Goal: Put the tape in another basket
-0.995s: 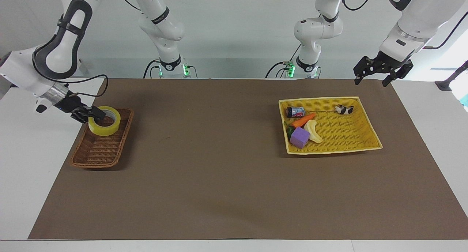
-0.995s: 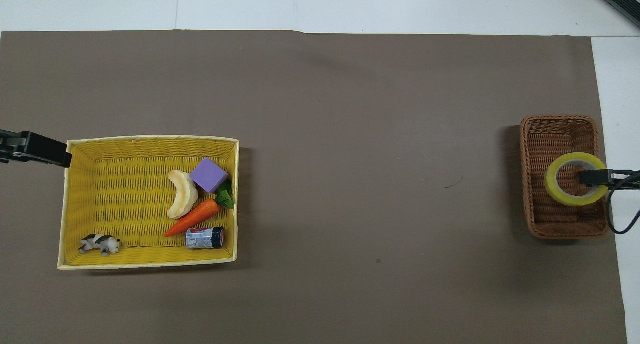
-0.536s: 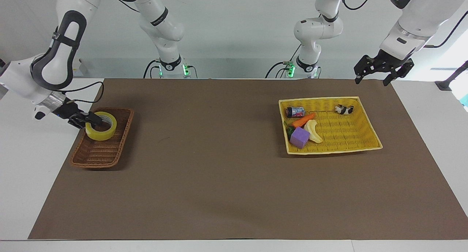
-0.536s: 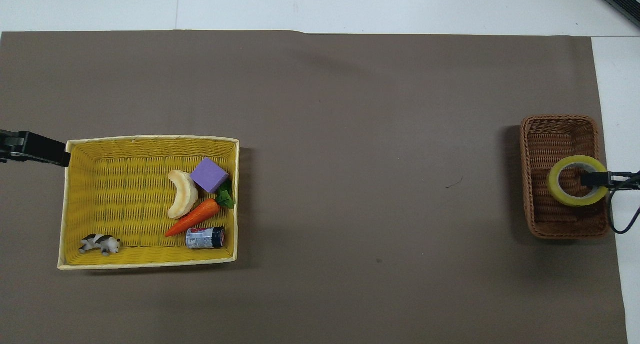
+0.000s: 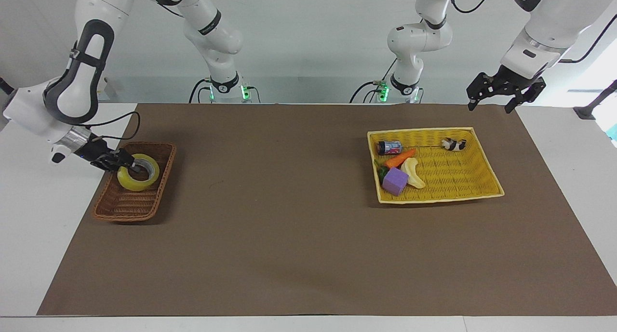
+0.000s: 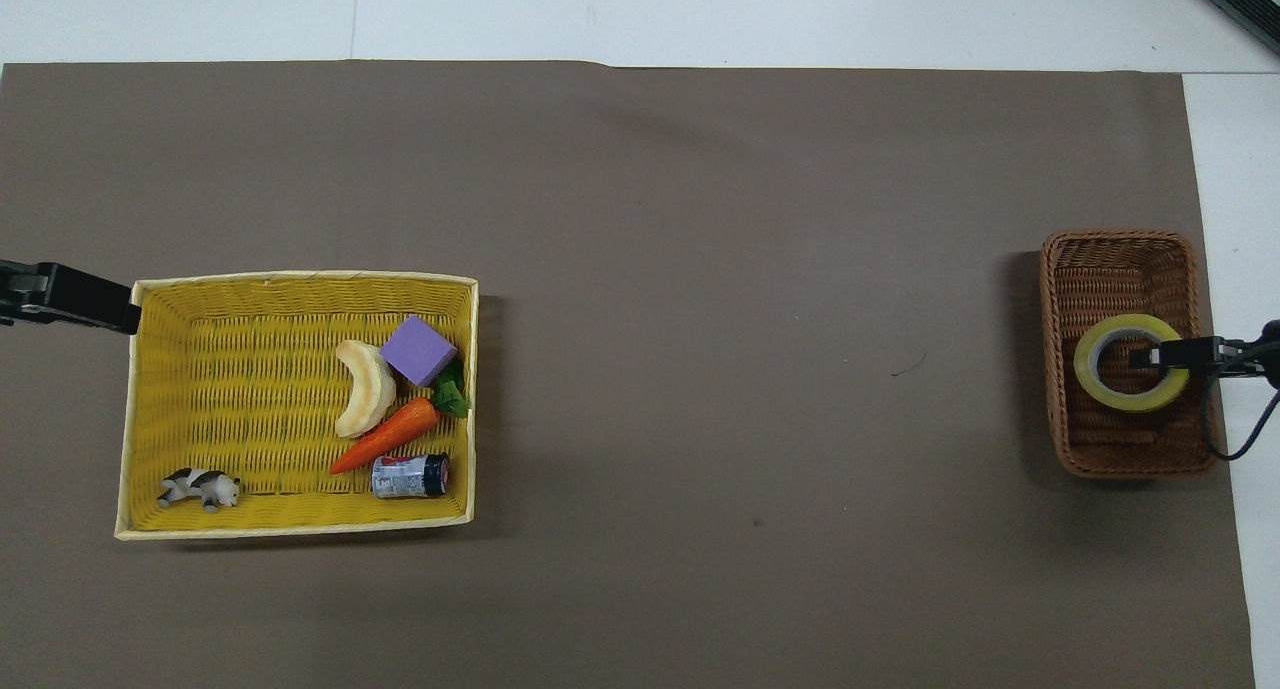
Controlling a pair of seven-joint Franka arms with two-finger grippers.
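Yellow basket (image 5: 487, 178), toward the left arm's end: holding toys only. Brown basket (image 5: 120, 209), toward the right arm's end: now holding the tape (image 5: 138, 172), which has sunk onto its floor. Right gripper (image 5: 129, 164): straddling the roll's wall, whether gripping or letting go is unclear. Left gripper (image 5: 492, 100): waiting, wide. Delivery looking nearly complete.

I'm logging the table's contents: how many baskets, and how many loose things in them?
Baskets: 2, the brown basket and the yellow basket
Tape: 1
Cube: 1
Banana: 1
Carrot: 1
Can: 1
Toy cow: 1
Total: 8
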